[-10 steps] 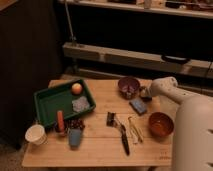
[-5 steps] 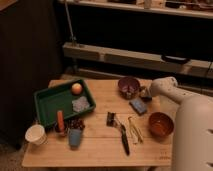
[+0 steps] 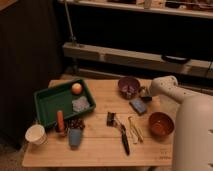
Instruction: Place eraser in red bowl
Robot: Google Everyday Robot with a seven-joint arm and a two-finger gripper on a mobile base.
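A wooden counter [image 3: 100, 150] is seen from above in dim light, with a dark shelf unit behind it. A white robot arm enters from the lower right and bends toward the back of the counter. The claw [image 3: 144, 93] is held low at about two o'clock from the counter's middle, just beside the purple bowl [image 3: 128, 85] and just above the blue-grey pad [image 3: 138, 105]. The claw is pressed together. A small dark shape is seen at its tip, which is judged to be the eraser [image 3: 143, 93], pinched there for lifting; the grip itself cannot be confirmed in this dim view. The eraser appears as a small, nearly black block, much smaller than either bowl.

The red bowl [image 3: 161, 124] is set at about four o'clock, near the counter's right edge, well apart from the claw and seemingly empty. It is round and reddish-orange, with a darker inside.

At nine o'clock a green tray [image 3: 47, 102] is placed, holding an orange ball [image 3: 76, 88] and a pale cloth-like item. In front of it, a white cup [image 3: 35, 134] and a small blue cup [image 3: 74, 136] are stood. Near the middle, a black tool [image 3: 124, 142] and pale sticks are laid flat.

The carrying step is judged not yet done.
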